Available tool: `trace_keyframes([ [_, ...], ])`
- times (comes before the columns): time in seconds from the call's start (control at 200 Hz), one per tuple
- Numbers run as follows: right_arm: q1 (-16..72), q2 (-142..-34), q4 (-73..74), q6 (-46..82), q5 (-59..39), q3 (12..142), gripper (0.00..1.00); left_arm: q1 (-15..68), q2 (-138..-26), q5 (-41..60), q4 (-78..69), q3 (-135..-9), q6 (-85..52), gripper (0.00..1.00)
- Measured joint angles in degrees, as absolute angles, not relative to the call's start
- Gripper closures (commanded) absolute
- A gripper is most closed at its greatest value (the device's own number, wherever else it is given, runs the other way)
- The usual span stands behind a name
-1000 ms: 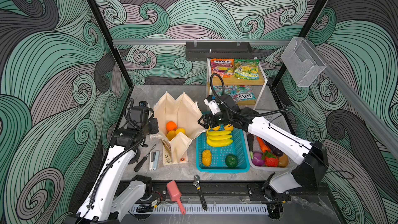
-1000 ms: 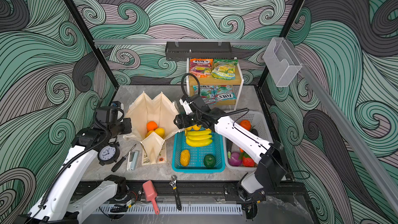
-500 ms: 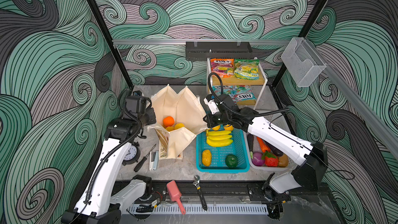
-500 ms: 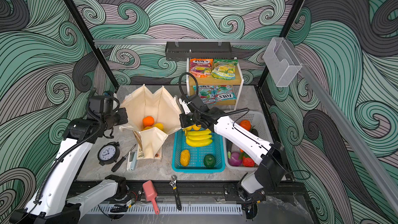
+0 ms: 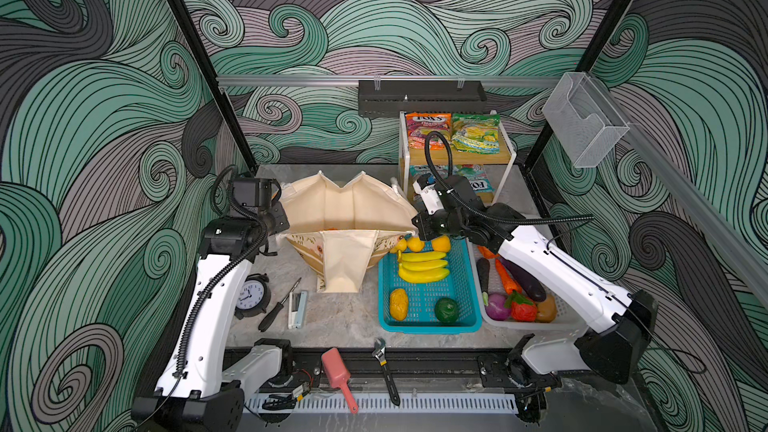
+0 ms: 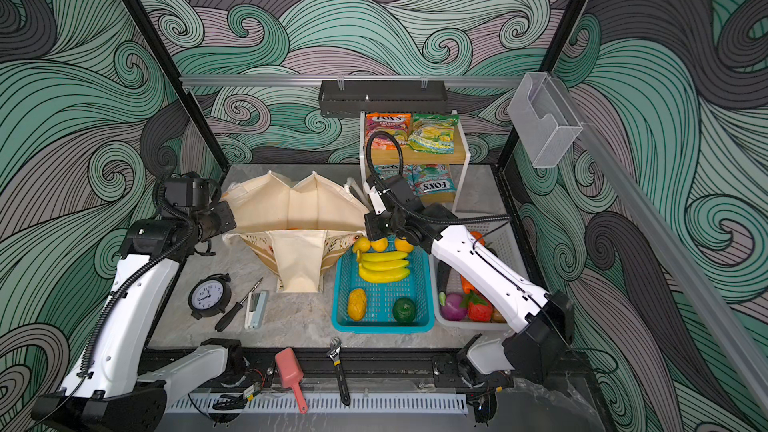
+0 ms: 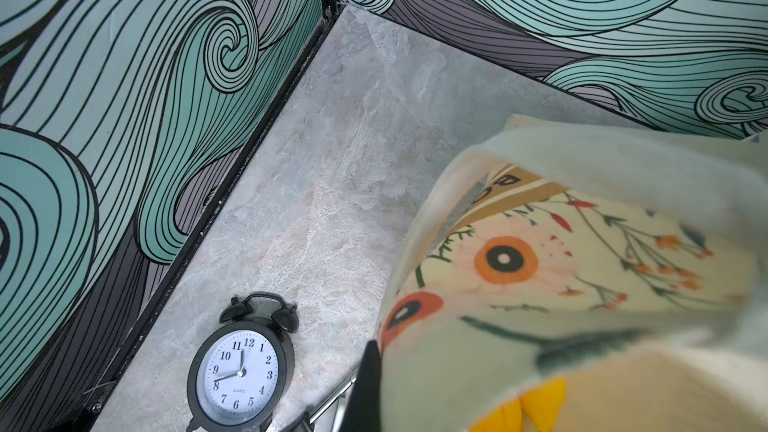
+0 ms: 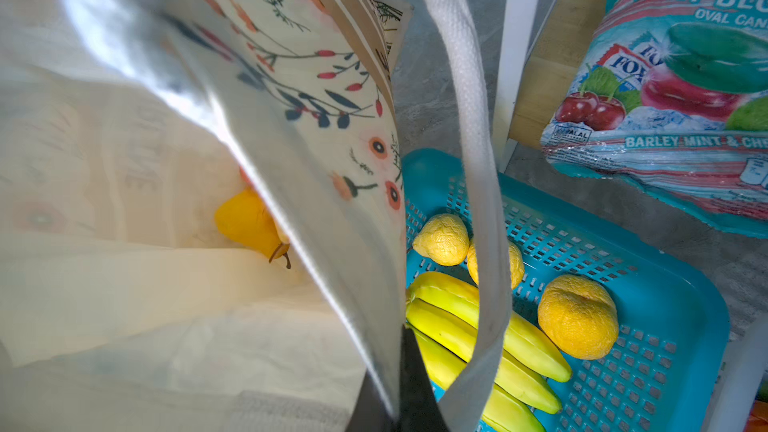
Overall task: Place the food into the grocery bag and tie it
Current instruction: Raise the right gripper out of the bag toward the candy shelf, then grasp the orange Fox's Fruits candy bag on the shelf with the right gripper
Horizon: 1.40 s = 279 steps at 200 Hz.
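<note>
left hand (image 5: 281,222) pinches the grocery bag (image 5: 345,209) at the rim farthest from the teal basket (image 5: 428,328). bag is held open just beside that basket, yellow pear (image 8: 249,222) inside. right hand (image 5: 417,224) pinches the rim nearest it. canvas looks soft, floppy, light; i'd grab the white handle (image 8: 465,118) for tying.

The grocery bag (image 5: 345,205) is set mid-tabletop (image 5: 345,317), with a pear (image 8: 249,222) held in it. A fruit basket (image 5: 428,328) is placed at its 4 o'clock, an alarm clock (image 5: 249,297) at 8 o'clock, and a shelf rack (image 5: 510,151) at 2 o'clock. Candy packets (image 5: 429,130) are laid on the rack.
</note>
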<state>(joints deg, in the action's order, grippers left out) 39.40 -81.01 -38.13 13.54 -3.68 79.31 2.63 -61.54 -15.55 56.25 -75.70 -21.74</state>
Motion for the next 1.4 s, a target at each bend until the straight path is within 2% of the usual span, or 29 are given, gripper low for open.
trace_keyframes([
  [0.17,39.1,-81.4,-38.4,14.2,-5.1,79.6,1.00,1.9,-60.8,-12.4,54.3,-72.8,-21.8,1.00],
  [0.31,39.9,-84.1,-38.2,15.4,-7.5,81.7,0.88,0.9,-59.0,-7.3,51.7,-69.2,-21.0,1.00],
  [0.425,41.4,-88.4,-38.1,16.4,-8.8,85.2,0.63,0.5,-57.6,-3.8,50.1,-66.2,-19.9,1.00],
  [0.495,42.0,-91.2,-38.2,16.7,-9.5,87.8,0.42,0.4,-57.3,-2.2,48.8,-64.6,-19.4,1.00],
  [0.54,42.2,-92.4,-38.7,16.5,-9.5,89.5,0.28,0.4,-57.3,-1.2,48.0,-63.4,-19.1,1.00],
  [0.59,42.2,-92.9,-39.3,16.1,-9.2,91.1,0.05,0.4,-57.3,-0.5,47.8,-62.7,-18.8,1.00],
  [0.605,42.2,-92.9,-39.8,16.1,-9.0,91.7,0.01,0.4,-57.3,-0.2,47.8,-62.5,-18.7,1.00],
  [0.821,39.2,-90.4,-41.7,14.7,-6.8,101.1,0.00,0.4,-56.8,1.6,47.2,-61.7,-18.0,1.00],
  [1.021,30.0,-87.9,-41.6,13.9,-5.9,111.5,0.01,0.4,-56.8,3.5,46.6,-61.7,-17.5,1.00],
  [1.166,25.1,-88.0,-41.9,14.1,-5.3,113.8,0.01,0.4,-56.8,4.1,46.3,-61.6,-17.4,1.00],
  [1.396,22.1,-93.4,-43.7,15.5,-4.9,117.2,0.13,0.4,-56.8,4.9,45.8,-61.3,-17.1,1.00],
])
